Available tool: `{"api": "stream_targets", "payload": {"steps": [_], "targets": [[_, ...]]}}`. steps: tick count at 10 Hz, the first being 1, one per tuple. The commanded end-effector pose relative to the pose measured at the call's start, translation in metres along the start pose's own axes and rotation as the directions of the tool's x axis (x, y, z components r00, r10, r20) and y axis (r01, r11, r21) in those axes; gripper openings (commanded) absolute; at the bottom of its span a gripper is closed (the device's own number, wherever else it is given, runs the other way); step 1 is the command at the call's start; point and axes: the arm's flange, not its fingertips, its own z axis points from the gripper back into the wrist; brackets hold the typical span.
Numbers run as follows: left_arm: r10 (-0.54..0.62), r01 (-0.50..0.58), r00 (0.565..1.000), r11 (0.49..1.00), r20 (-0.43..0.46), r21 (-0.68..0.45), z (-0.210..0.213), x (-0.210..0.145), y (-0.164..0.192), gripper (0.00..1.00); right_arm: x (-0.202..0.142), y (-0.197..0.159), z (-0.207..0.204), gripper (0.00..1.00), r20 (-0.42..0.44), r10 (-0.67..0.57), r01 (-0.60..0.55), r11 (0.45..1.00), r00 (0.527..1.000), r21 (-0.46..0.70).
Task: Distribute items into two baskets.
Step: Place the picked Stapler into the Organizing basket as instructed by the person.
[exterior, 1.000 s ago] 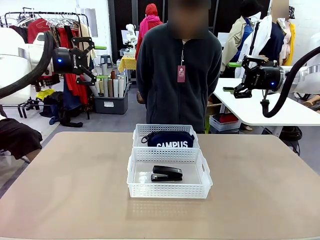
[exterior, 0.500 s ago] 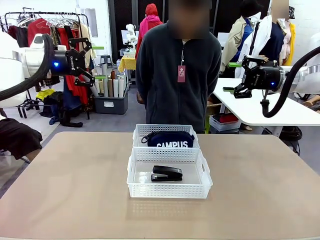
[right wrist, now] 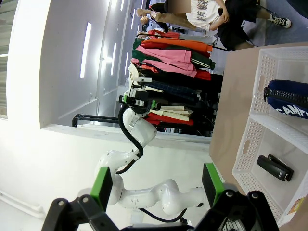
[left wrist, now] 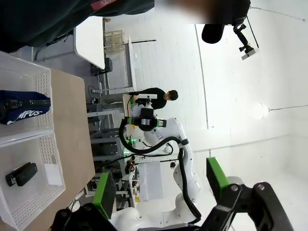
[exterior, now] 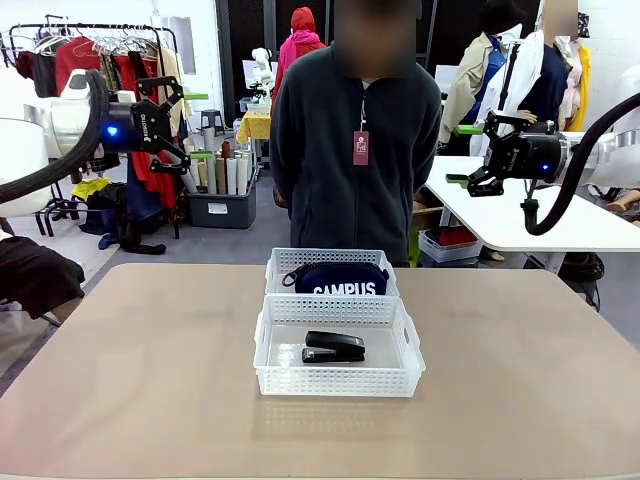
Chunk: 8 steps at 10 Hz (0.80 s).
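Note:
Two white lattice baskets stand end to end at the table's middle. The far basket [exterior: 300, 257] holds the navy "CAMPUS" pouch [exterior: 337, 279]. The near basket [exterior: 335, 382] holds the black stapler [exterior: 334, 347]. My left gripper [exterior: 185, 125] hangs open, high above the table's far left, well away from the baskets. High at the far right, my right gripper [exterior: 478, 152] is open too, with nothing in it. The left wrist view has the left gripper [left wrist: 161, 185] with the pouch [left wrist: 24, 107] and stapler [left wrist: 21, 174] far off. From the right gripper [right wrist: 157, 185], the pouch [right wrist: 288, 98] and stapler [right wrist: 274, 167] lie far below.
A person [exterior: 355, 150] in a dark jacket stands at the table's far edge, right behind the baskets. The tan tabletop [exterior: 130, 370] is bare on both sides of them. A white table [exterior: 520, 220] stands beyond at the right, a clothes rack [exterior: 90, 50] at the left.
My left gripper has turned a little. The right arm, the baskets and the items have not moved.

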Motion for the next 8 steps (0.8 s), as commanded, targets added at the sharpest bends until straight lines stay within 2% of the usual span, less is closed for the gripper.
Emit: {"api": "stream_targets", "payload": {"steps": [1,4,8], "targets": [[-0.039,0.039,0.999,0.999,-0.026,0.002,0.002,0.002,-0.002,1.00,-0.001,0.002,0.000,1.00,-0.001,0.000,0.000,1.000,1.000,0.011],[-0.066,0.067,0.997,0.998,-0.048,0.012,0.002,-0.001,-0.001,1.00,-0.001,0.002,0.000,1.00,-0.001,0.000,0.000,1.000,1.000,0.011],[-0.047,0.051,0.981,0.999,-0.188,0.018,-0.004,-0.011,0.002,1.00,-0.001,0.002,0.000,1.00,-0.001,0.000,0.000,1.000,1.000,0.011]]}}
